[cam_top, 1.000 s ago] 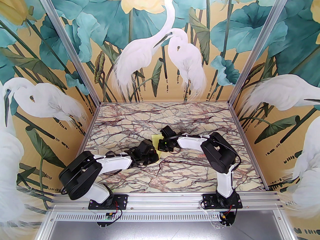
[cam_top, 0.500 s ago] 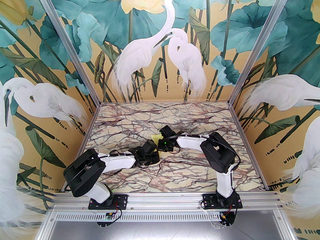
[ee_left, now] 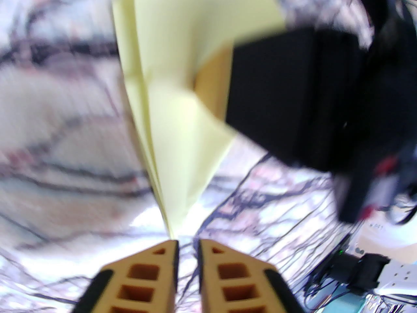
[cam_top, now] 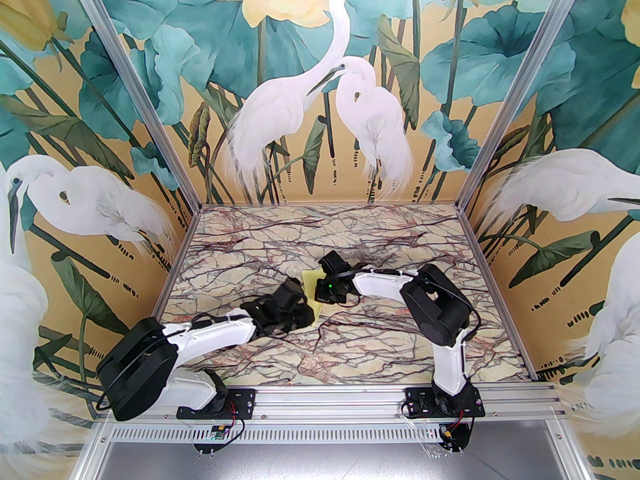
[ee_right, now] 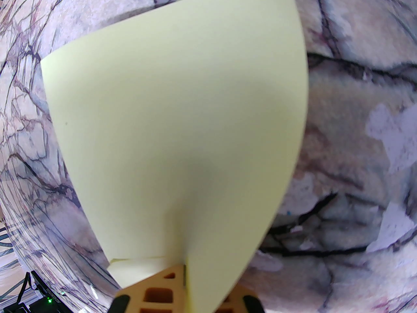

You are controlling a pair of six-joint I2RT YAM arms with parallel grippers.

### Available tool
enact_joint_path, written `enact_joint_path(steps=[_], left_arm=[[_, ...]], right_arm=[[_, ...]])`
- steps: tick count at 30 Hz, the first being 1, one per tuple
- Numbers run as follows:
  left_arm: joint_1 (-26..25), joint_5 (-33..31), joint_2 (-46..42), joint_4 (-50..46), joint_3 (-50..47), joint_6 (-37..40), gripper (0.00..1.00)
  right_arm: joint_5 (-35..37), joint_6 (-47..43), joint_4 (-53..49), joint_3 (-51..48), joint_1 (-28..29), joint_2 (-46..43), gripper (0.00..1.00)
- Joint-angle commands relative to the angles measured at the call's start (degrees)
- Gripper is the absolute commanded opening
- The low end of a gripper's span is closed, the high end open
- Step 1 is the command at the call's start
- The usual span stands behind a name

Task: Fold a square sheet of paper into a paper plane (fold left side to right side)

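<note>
The far half of the desk (cam_top: 320, 228) and the near strip between the arm bases (cam_top: 330, 400) are free. In the middle, the left gripper (ee_left: 188, 245) and right gripper (ee_right: 185, 269) crowd close at the paper plane (ee_right: 182, 126).

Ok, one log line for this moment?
left gripper: slightly open, empty, by paper plane tip | right gripper: shut on paper plane
</note>
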Motion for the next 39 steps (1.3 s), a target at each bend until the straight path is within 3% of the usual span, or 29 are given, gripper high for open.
enact_joint_path(steps=[1, 9, 20, 30, 32, 34, 39], left_arm=[[3.84, 2.93, 0.67, 2.58, 0.59, 1.21, 0.26], [8.18, 8.44, 8.98, 11.83, 0.92, 0.43, 0.29], [8.48, 8.58, 12.71, 13.85, 2.67, 0.72, 0.29], [8.54, 7.25, 14.98, 11.85, 3.56, 0.88, 0.20], [8.54, 7.25, 14.26, 11.72, 3.28, 1.03, 0.24], [8.55, 7.31, 13.11, 11.69, 2.92, 1.18, 0.36], [8.54, 7.72, 9.94, 12.14, 1.82, 1.12, 0.43]], right_arm=[[1.36, 0.25, -2.07, 0.59, 0.19, 0.15, 0.00], [1.43, 0.45, -2.24, 0.57, 0.27, -0.11, 0.00], [1.16, 0.34, -2.24, 0.75, 0.17, 0.15, 0.00], [1.28, 0.27, -2.33, 0.81, 0.19, 0.00, 0.00], [1.31, 0.38, -2.42, 0.84, 0.26, 0.14, 0.00], [1.29, 0.40, -2.29, 0.77, 0.19, 0.16, 0.00], [1.34, 0.43, -2.29, 0.79, 0.19, 0.48, 0.00]])
